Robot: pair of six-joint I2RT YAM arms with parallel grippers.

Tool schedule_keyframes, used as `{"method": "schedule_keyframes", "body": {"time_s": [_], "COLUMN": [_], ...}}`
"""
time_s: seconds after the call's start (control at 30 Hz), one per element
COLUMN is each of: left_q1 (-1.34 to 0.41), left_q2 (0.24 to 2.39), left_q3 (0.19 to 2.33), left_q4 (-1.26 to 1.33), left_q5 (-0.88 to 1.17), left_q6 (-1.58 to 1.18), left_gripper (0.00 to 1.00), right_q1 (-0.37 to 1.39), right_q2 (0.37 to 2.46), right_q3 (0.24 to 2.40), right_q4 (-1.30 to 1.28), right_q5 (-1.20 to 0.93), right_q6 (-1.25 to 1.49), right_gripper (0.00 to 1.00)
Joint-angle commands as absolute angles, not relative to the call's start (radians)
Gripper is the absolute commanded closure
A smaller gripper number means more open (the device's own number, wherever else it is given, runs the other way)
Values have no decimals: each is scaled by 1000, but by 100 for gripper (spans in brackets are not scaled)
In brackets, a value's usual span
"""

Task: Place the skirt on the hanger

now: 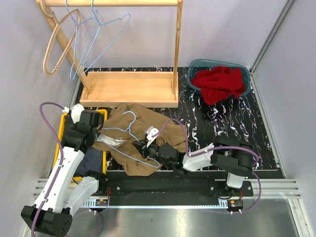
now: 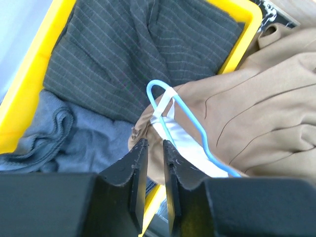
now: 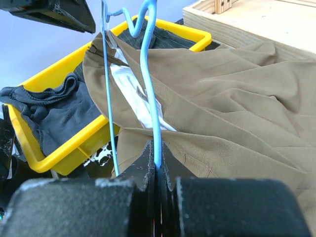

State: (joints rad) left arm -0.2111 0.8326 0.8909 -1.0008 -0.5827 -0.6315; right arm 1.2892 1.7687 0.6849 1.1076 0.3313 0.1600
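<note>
R gripper (image 3: 157,159) jaws pinched the hanger (image 3: 150,74) wire, prob to steady it in the waist of the skirt (image 3: 237,98), which lay on worktop (image 1: 237,128), edge over bin (image 2: 242,42); L gripper (image 2: 154,146) jaws slightly spread beside waistband, gripping nothing.

Pale walls (image 1: 232,29) enclose a black, apparently marbled tabletop (image 1: 247,133).

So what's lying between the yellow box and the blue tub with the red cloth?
The tan skirt with the blue hanger on it, pinched by the right gripper, then bare black mat. The top view shows it.
</note>
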Motion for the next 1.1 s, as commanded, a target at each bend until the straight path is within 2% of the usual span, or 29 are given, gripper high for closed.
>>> {"method": "schedule_keyframes", "body": {"time_s": [0.0,0.23,0.33,0.53,0.77,1.07], "left_q1": [-206,-207,-206,-206,-207,-204], "left_q2": [764,663,655,653,623,580], "left_q3": [851,807,793,706,650,604], "left_q4": [-858,-789,-787,-735,-667,-583], "left_q5": [-634,-614,-597,-563,-639,-707], "left_q6": [-667,-753,-784,-859,-881,-838], "left_gripper": [76,65,64,67,74,73], "right_q1": [1281,1264,1238,1195,1175,1134], "right_q2": [1741,1715,1701,1687,1692,1680], "right_q3": [703,719,716,713,730,752], "right_q4": [1112,1006,983,948,907,818], "right_q5": [357,313,285,250,209,150], "right_q6": [192,311,370,446,488,554], "right_gripper": [100,100,100,100,100,100]}}
